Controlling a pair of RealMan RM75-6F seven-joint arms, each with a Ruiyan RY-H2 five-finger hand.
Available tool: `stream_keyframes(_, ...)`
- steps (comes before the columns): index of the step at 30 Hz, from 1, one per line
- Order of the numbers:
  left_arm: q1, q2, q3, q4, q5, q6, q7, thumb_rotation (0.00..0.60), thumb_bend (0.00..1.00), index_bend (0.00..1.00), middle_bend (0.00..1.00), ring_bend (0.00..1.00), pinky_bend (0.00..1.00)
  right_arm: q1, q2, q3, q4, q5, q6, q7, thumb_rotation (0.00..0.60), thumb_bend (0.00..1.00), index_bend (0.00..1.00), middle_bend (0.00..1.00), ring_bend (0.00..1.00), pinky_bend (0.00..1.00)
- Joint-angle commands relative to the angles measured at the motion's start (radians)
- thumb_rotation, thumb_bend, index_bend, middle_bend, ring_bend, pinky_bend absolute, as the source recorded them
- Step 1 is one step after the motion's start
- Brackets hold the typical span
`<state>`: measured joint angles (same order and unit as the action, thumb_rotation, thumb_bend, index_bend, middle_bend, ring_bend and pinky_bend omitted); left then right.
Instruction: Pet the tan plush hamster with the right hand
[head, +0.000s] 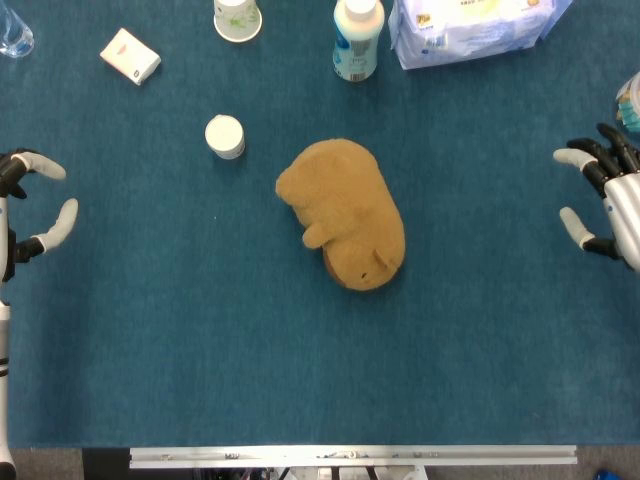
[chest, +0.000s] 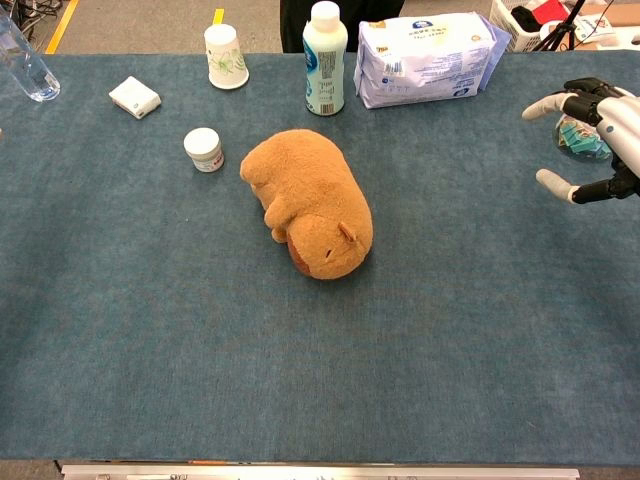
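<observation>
Tan, rounded hamster on its side, mid-surface. Right hand well apart, fingers spread, empty. Left hand likewise.

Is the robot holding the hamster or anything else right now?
No, nothing is held. The right hand and left hand are both open with fingers apart, far from the plush hamster lying alone mid-table.

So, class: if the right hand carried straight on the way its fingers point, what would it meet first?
Probably the plush hamster. The right hand points leftward across bare cloth; its height above the table is unclear.
</observation>
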<state>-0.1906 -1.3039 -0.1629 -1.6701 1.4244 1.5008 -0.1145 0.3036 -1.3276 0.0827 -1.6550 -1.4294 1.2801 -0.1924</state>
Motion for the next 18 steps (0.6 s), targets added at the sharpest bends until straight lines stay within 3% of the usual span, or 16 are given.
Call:
stream_keyframes(1,0.0,0.0,0.0,0.0,0.0,0.0,0.0,0.6,0.27,0.47,0.44,0.38,0.51,0.0,0.0,0.0,-0.001,0.001,0.0,0.0,0.6,0.3,0.26,0.22,0.07,0.22)
stream_keyframes(18,0.003,0.002,-0.007,0.0,-0.012,0.0,-0.004,0.6,0.27,0.47,0.44,0.38,0.51,0.004,0.01,-0.019,-0.002,-0.068,0.015,0.044,0.6,0.3,0.26,0.22,0.07,0.22)
